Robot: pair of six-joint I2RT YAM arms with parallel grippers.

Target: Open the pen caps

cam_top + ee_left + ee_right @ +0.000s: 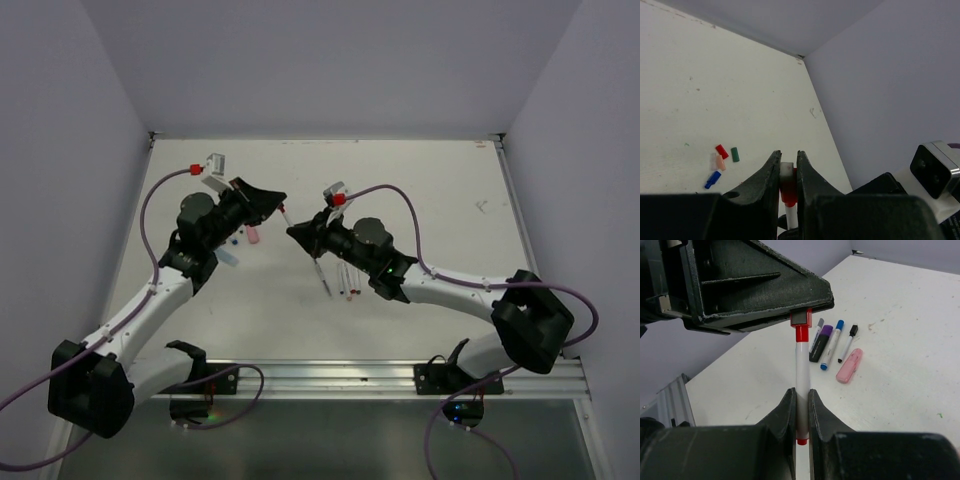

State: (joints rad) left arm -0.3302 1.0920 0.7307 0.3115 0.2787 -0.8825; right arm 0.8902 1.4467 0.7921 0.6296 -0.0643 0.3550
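The left gripper [788, 160] is clenching the red cap [801, 332] of a white pen [802, 370]. The right gripper [800, 396] is grasping the barrel. Loose caps [721, 162] are lying at nine o'clock.

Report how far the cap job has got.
Done: four loose caps lie on the table. In hand: the right end effector grips a white pen by the barrel while the left end effector clamps its red cap, not yet off. Left: the purple marker, blue-capped pen, black-capped pen and pink highlighter look capped.
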